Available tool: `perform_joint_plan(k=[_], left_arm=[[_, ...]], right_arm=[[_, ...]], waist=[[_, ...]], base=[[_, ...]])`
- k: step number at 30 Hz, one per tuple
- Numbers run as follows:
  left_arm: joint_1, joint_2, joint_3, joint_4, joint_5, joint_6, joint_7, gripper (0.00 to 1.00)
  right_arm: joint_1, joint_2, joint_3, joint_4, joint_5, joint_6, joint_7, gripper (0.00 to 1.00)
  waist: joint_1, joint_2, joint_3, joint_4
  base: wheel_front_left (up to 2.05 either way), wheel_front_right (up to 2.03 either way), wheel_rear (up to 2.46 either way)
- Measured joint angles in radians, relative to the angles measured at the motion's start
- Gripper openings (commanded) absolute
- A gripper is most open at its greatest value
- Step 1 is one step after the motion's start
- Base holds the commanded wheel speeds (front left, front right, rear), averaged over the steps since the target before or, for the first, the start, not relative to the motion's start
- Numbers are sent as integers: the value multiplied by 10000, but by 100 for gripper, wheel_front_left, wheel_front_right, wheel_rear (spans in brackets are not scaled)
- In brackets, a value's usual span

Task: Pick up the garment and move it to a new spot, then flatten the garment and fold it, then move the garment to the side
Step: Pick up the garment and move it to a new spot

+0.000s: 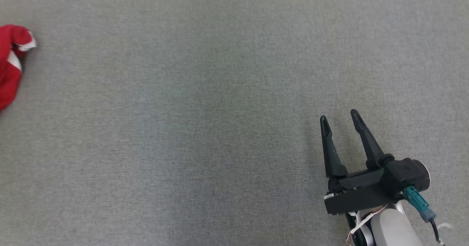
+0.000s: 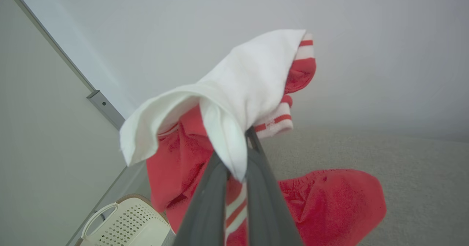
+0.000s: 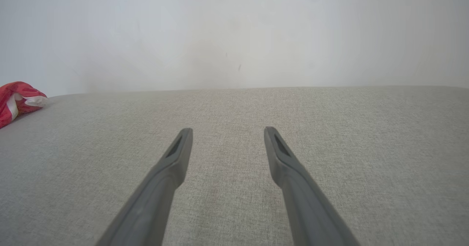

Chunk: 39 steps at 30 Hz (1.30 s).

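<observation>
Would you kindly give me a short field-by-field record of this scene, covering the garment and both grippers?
garment: red and white, bunched, at the left of the head view
left gripper: shut on garment
right gripper: open, empty, above bare surface
surface: grey fabric
basket: cream, perforated, beside the surface

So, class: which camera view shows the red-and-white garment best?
The left wrist view: the garment sits mid-frame up close, white fabric pinched in the shut left gripper. The head view cuts it off at the left edge; the right wrist view shows a small distant red lump.
</observation>
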Motion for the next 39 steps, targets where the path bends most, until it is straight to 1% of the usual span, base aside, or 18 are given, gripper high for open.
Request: perform_joint_plan(k=[6, 9, 11, 16, 19, 24, 26, 32, 35, 39], left_arm=[[-882, -38, -786, -756, 297, -84, -527, 0], [-1372, -309, -1319, -1398, 257, -88, -612, 0], [-1484, -516, -1802, -1916, 113, -104, -621, 0], [-1865, -922, -2790, -3509, -918, -104, -96, 0], [-1909, -1028, -3262, -4650, -1383, -104, 255, 0], [-1564, -1327, -3662, -6414, -2025, -104, 940, 0], [-1253, -1565, -3776, -7135, -2150, -84, 1191, 0], [-322, -2362, -4171, -9154, -2581, 232, 1942, 0], [109, -2708, -4383, -9841, -2746, 393, 2173, 0], [1088, -3005, -4445, -10270, -3103, 614, 2263, 0]], right_arm=[[219, 2, 6, 113, 282, 0, 2, 100], [343, 4, 0, 132, 422, 0, 0, 100], [530, 6, -19, 176, 525, 0, 2, 100], [791, 6, -157, 196, 717, 0, 0, 100], [827, -2, -284, 173, 805, 0, 0, 100], [858, -2, -341, 196, 1011, 0, 0, 100], [950, -2, -313, 199, 1083, 0, 0, 100], [988, 0, -382, 178, 1287, 0, 0, 100], [981, -2, -380, 198, 1346, 0, 0, 100], [973, -2, -391, 226, 1388, 0, 0, 100]], waist=[[0, 0, -595, 180], [-1, -1, -934, 207], [-1, 0, -1167, 197], [-2, -1, -1706, 62], [-3, -3, -1886, -167], [-2, -3, -2014, -726], [-2, -3, -2040, -982], [-1, -2, -2033, -1791], [-1, -2, -1975, -2159], [0, -1, -1875, -2556]], base=[[0, 0, 0], [0, 0, 0], [0, 0, 0], [0, 0, 0], [0, 0, 0], [0, 0, 0], [0, 0, 0], [0, 0, 0], [0, 0, 0], [0, 0, 0]])
